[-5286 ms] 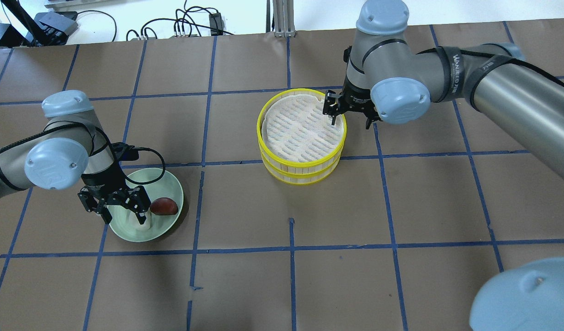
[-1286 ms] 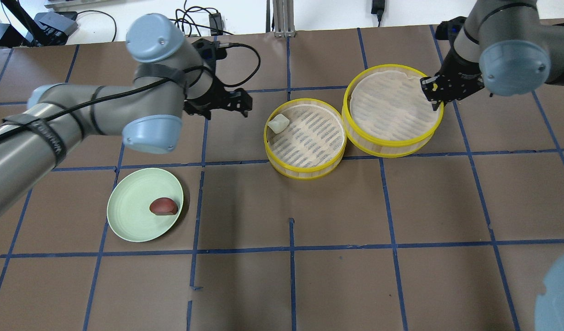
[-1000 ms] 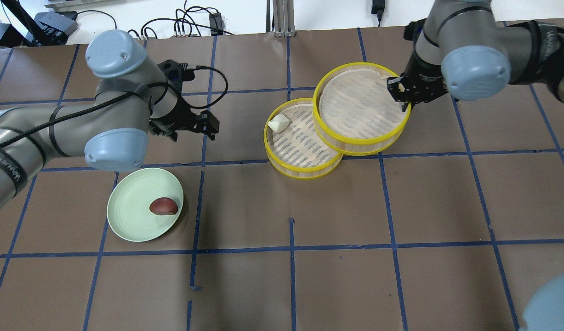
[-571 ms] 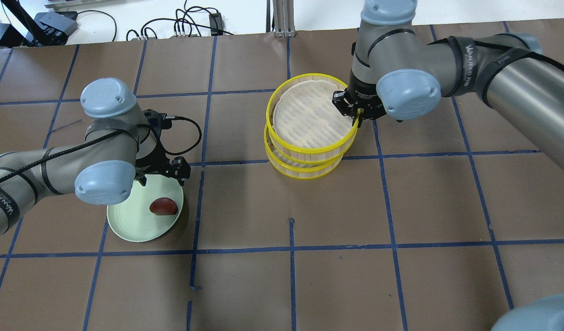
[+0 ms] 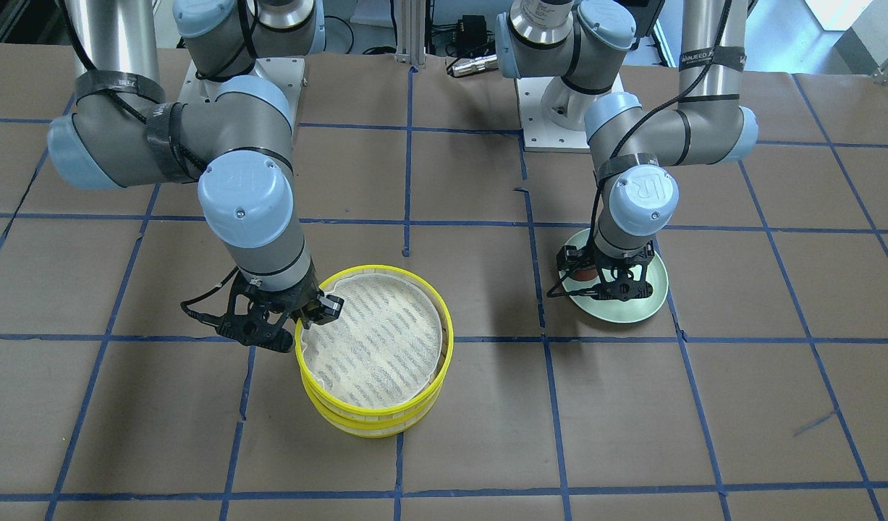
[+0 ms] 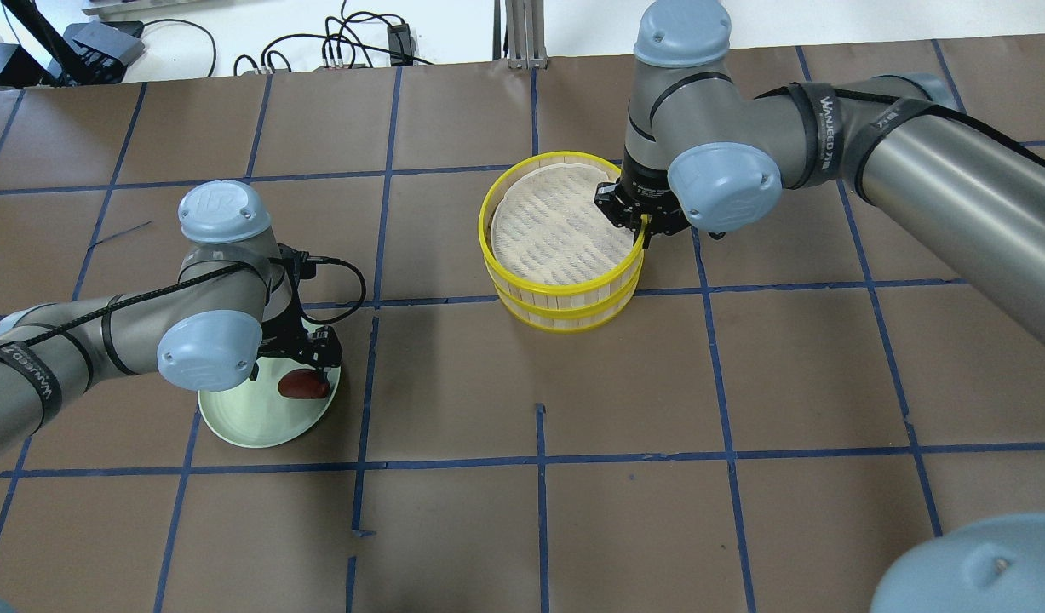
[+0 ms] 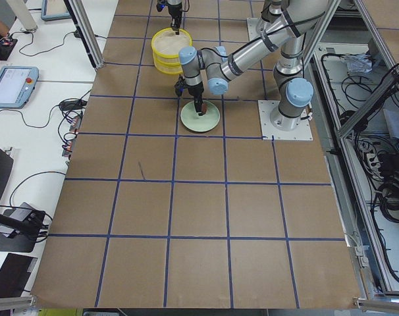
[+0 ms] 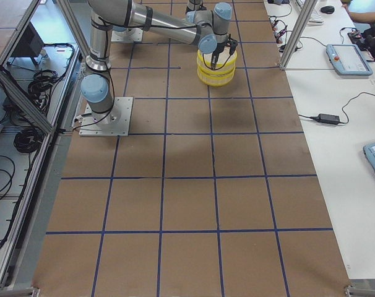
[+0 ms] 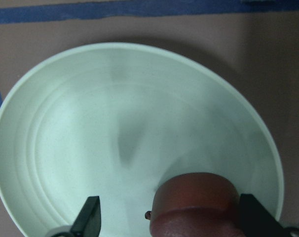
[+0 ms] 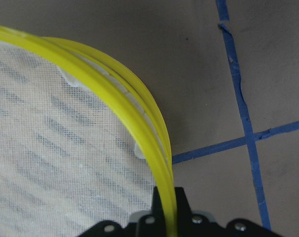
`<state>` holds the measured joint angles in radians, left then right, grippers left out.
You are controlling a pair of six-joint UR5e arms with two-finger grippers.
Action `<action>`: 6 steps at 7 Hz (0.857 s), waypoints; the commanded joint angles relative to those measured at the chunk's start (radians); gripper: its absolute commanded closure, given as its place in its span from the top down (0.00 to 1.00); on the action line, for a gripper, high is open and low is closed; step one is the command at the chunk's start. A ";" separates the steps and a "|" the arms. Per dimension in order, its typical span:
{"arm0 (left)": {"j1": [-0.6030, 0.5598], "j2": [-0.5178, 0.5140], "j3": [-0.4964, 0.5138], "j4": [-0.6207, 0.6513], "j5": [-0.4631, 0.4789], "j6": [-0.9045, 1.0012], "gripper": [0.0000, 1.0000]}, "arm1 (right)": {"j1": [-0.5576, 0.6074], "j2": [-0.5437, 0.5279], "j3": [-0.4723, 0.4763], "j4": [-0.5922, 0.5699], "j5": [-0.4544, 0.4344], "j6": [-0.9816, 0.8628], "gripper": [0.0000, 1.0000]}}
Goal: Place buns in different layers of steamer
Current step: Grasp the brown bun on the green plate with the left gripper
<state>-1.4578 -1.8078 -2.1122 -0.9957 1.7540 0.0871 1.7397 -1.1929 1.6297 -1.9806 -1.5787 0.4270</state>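
The two steamer layers stand stacked mid-table, the upper tray (image 6: 565, 286) on the lower tray (image 6: 565, 320). My right gripper (image 6: 640, 228) is shut on the upper tray's yellow rim (image 10: 139, 133) at its right side; it also shows in the front view (image 5: 310, 311). The white bun is hidden under the upper tray. The reddish-brown bun (image 6: 299, 388) lies on the pale green plate (image 6: 241, 426). My left gripper (image 6: 311, 362) is open, low over the plate. In the left wrist view the bun (image 9: 194, 202) sits between the fingers (image 9: 90, 219), nearer the right one.
The table is brown paper with a grid of blue tape lines (image 6: 539, 460). Cables and a metal post (image 6: 522, 34) lie beyond the far edge. The right arm's elbow (image 6: 965, 570) bulks at the lower right of the overhead view.
The right gripper brought the upper tray back and set it on the lower tray, covering the white bun. The left gripper moved from the steamer to the plate and came down around the reddish-brown bun.
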 commanded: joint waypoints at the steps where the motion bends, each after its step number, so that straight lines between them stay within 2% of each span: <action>1: -0.001 -0.001 0.004 -0.007 -0.007 0.000 0.29 | -0.002 0.013 0.001 -0.015 -0.006 -0.025 0.07; 3: -0.001 -0.001 0.004 0.003 -0.028 0.003 0.01 | -0.003 0.013 0.003 -0.015 -0.004 -0.025 0.07; 5: -0.001 0.001 0.020 0.050 -0.071 0.016 0.00 | -0.005 0.013 0.007 -0.017 -0.006 -0.025 0.09; 6: -0.001 0.022 0.064 0.057 -0.070 0.019 0.00 | -0.008 0.013 0.007 -0.017 -0.006 -0.025 0.10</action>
<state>-1.4583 -1.8029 -2.0862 -0.9566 1.6924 0.1003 1.7344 -1.1797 1.6356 -1.9970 -1.5840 0.4021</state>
